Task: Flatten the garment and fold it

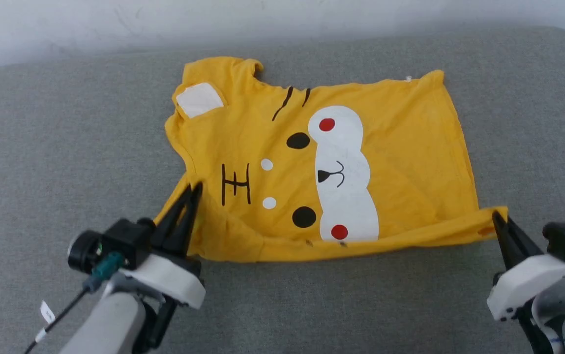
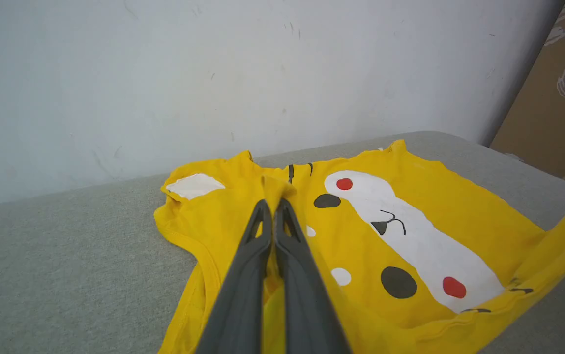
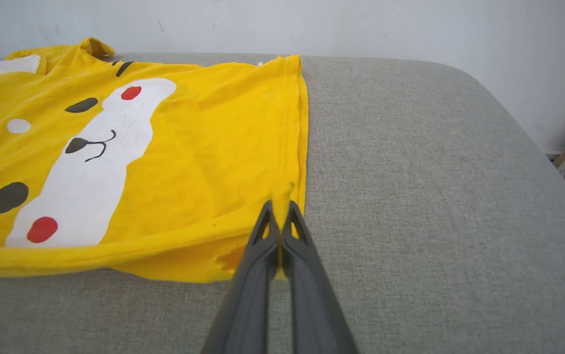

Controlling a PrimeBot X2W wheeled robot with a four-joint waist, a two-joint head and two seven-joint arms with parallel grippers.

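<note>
Mustard-yellow garment [image 1: 410, 147] laid print-up on grey padded surface [image 1: 56, 147], mid head view. Sleeve-side edge at 8 o'clock pinched by left gripper [image 1: 196, 188], fingers closed on cloth. Hem corner at 4 o'clock clamped by right gripper [image 1: 495, 215], fingers likewise closed on cloth.

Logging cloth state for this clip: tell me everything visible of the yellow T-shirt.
The garment is a thin mustard-yellow short-sleeved T-shirt, lying print-up, mostly flat on the grey padded surface, sleeve end toward the robot's left, hem to its right. The print shows a cartoon face: white muzzle, black eyes and stripes, red dots. Its near edge is lifted, pinched at the left by the left gripper and at the hem corner by the right gripper.
</note>
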